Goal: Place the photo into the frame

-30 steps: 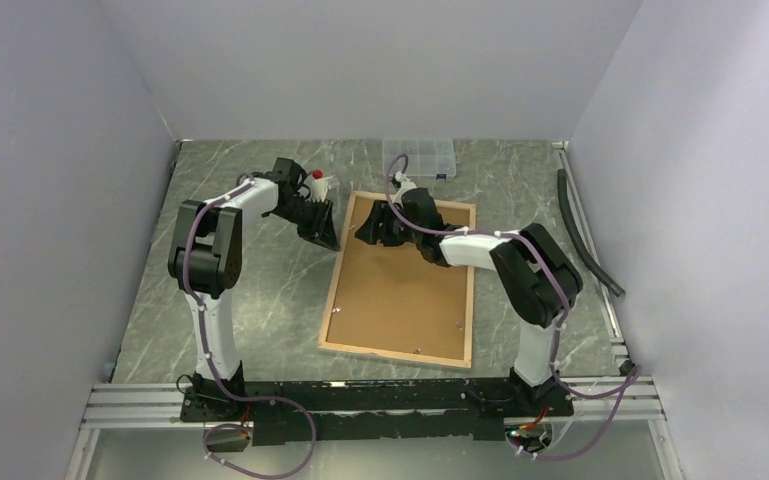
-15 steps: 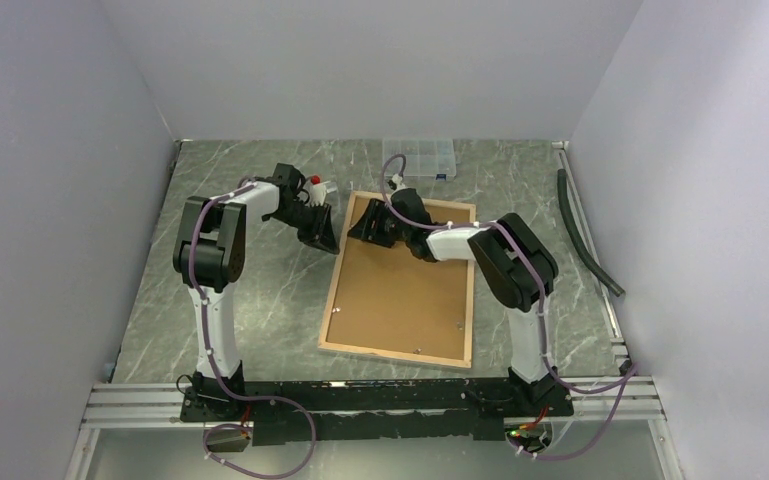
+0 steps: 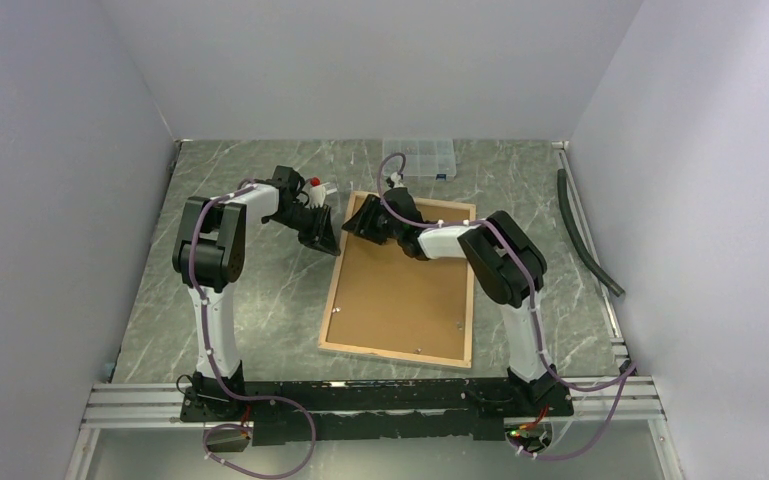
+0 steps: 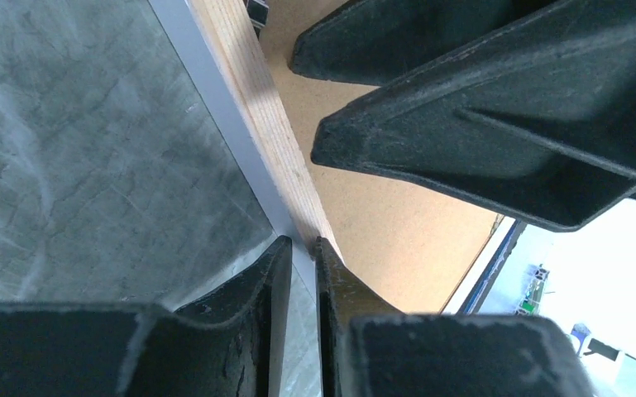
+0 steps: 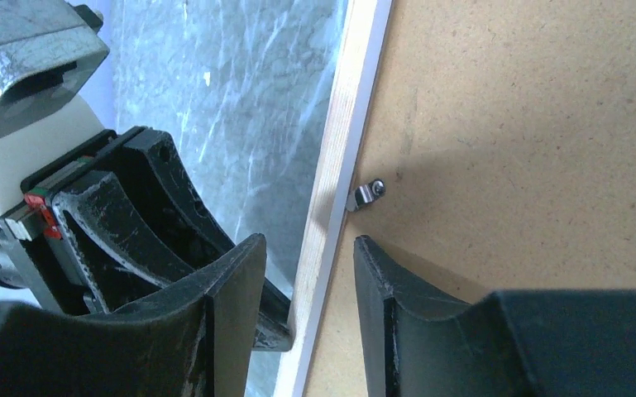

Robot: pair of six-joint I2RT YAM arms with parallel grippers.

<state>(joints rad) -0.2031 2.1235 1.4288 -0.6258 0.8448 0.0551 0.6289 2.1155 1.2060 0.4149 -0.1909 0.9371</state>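
Frame: the large rectangular picture frame with a narrow light-wood border (image 3: pixel 396 353) lies back-up on the grey-green marbled table (image 3: pixel 260 300). A plain brown backing board (image 3: pixel 400 290) sits inside the border.
Photo: the photo shows in no view. Whether it lies beneath the board cannot be told.
Left gripper: the left gripper (image 3: pixel 324 236) sits at the frame's left edge, some way nearer than the far corner. Its black fingers (image 4: pixel 265 285) stand narrow and pinch the border's outer edge.
Right gripper: the right gripper (image 3: pixel 363 222) hangs just inside the same corner. Its fingers (image 5: pixel 231 289) are parted and straddle the wood border, one over the table and one over the board, gripping nothing.
Clip: a small bent metal retaining clip (image 5: pixel 369 193) rests on the board against the border, just ahead of the right fingertips.
Step in hand: you appear to be taking hold of this edge so the backing can be worked on. Keep your left pinch firm so the frame cannot slide. Centre the right jaws on the border before they close, and stay off the clip unless you mean to turn it.
Change from the earlier frame: a second ago the right gripper stood farther in over the board with its jaws wider. It has since moved toward the corner and narrowed. The left gripper and the frame lie much as they did.
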